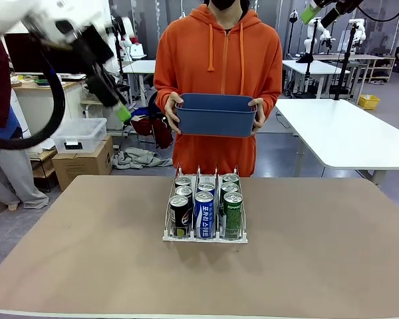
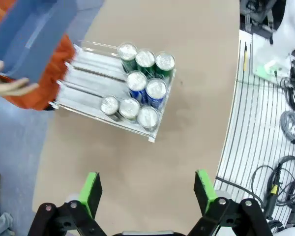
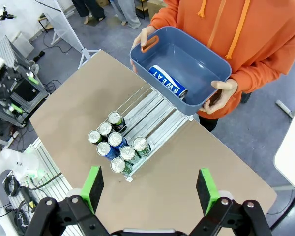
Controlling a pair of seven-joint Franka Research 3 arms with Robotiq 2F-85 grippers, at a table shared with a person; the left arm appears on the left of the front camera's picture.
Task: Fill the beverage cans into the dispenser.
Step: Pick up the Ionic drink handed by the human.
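Cans (image 1: 204, 214) fill most of the dispenser (image 1: 205, 238): 8 stand upright in its 3 lanes, 3 black in one outer lane, 3 green in the other and 2 blue-and-white in the middle lane, all crowded toward the front lip. Behind the dispenser a person (image 1: 216, 60) holds a blue tub (image 1: 216, 119) in both hands (image 3: 223, 93), raised over its rear end. 1 more blue-and-white can (image 3: 167, 84) lies on its side in the tub.

High above the dispenser, the left gripper (image 2: 147, 191) hangs with its jaws spread wide and nothing between them. The right gripper (image 3: 150, 189) is likewise released and empty, high above the dispenser and looking down on it and the tub.

By the look of it, the middle lane is the one to top up. The lying can is round and could roll away from closing pads. The tub walls and the person's grip on the rim leave little room for the jaws. The tub also hangs over the lanes' free rear end. A can set down tilted could topple its neighbours
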